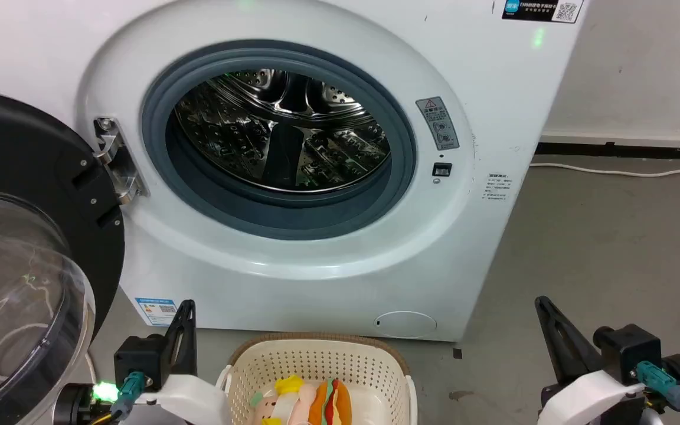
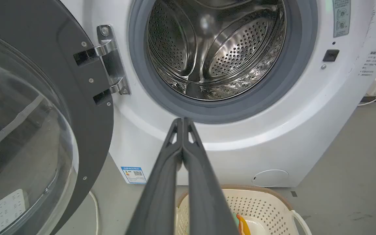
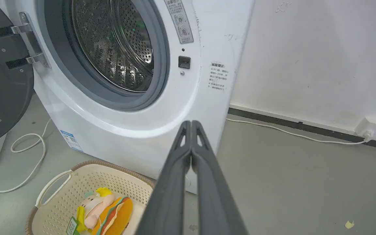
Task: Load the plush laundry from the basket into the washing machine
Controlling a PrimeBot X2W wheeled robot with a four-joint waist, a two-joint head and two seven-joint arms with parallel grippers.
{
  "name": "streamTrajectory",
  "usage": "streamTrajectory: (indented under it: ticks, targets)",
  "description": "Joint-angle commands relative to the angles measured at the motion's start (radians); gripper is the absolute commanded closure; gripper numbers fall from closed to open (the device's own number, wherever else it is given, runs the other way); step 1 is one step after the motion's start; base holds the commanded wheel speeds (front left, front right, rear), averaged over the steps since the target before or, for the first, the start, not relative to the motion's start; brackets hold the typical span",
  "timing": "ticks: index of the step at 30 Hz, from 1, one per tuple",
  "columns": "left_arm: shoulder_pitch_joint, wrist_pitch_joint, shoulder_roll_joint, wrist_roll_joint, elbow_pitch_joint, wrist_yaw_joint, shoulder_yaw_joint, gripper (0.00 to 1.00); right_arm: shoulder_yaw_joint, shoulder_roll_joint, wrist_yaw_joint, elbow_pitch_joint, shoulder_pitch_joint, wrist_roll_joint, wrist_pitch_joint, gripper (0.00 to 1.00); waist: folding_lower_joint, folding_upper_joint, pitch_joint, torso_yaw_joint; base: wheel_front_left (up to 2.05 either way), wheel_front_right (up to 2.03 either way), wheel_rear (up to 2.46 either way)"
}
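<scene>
Because the plush laundry [image 1: 323, 405] lies in the basket [image 1: 316, 340] at bottom centre, loading the washing machine [image 1: 328, 271] looks unstarted, left gripper [image 2: 182, 121] and right gripper [image 3: 191, 123] clenched empty.

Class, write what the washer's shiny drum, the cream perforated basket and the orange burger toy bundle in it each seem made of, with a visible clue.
Shiny drum: likely polished steel; mirror reflections, punched holes.
Cream perforated basket: apparently moulded matte plastic; brown rim looks woven, perhaps imitation.
Orange burger toy bundle: soft stuffed fabric; matte, rounded, layered.
</scene>
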Motion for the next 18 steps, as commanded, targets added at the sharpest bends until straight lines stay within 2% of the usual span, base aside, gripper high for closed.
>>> streamTrajectory:
  ticks: [1,18]
  targets:
    - [-0.015,0.000,0.000,0.003,-0.004,0.002,0.001,1.00,0.000,-0.002,-0.001,-0.004,-0.012,-0.008,0.001,1.00,0.0000,0.0000,0.000,0.000,0.00,0.00,0.00]
    - [-0.015,0.000,0.000,0.003,-0.004,0.002,0.001,1.00,0.000,-0.002,-0.001,-0.004,-0.012,-0.008,0.001,1.00,0.0000,0.0000,0.000,0.000,0.00,0.00,0.00]
